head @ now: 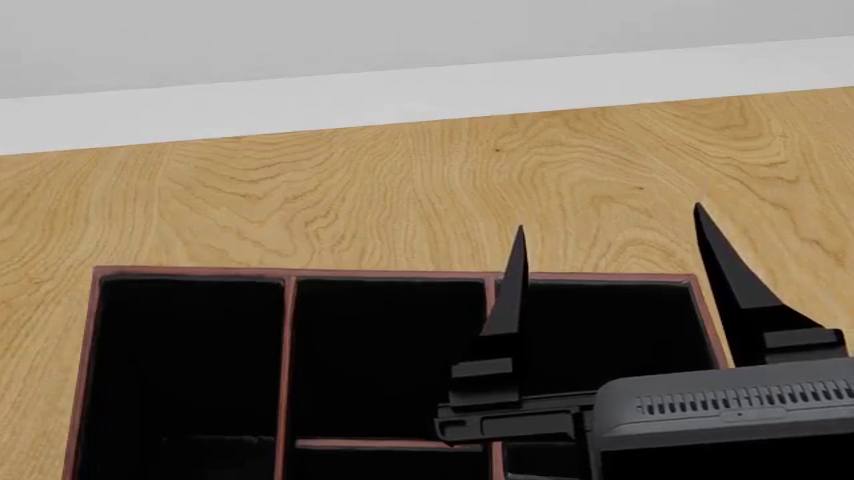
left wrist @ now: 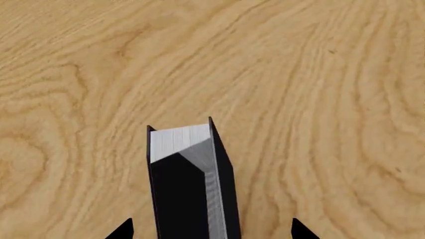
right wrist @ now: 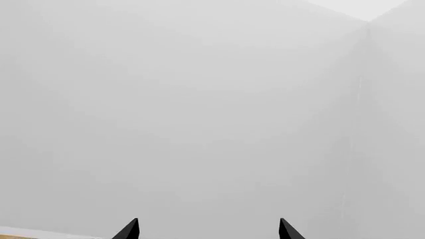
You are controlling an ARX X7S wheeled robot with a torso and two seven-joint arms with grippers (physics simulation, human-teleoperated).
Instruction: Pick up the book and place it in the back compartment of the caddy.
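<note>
The book (left wrist: 189,189) shows only in the left wrist view: black covers, white-grey page edges, resting on the wooden table. My left gripper (left wrist: 211,229) is open, and its two fingertips sit wide on either side of the book with a gap to each cover. The dark-red caddy (head: 400,273), with black cells and thin red dividers, fills the lower part of the head view. My right gripper (head: 610,225) is open and empty, its fingers pointing up over the caddy's back right cell. In the right wrist view, the right gripper (right wrist: 208,229) faces only the pale wall.
The wooden table (head: 400,180) stretches beyond the caddy to a white wall (head: 400,50) at the back. Bare wood (left wrist: 319,74) surrounds the book. The left arm and the book are out of the head view.
</note>
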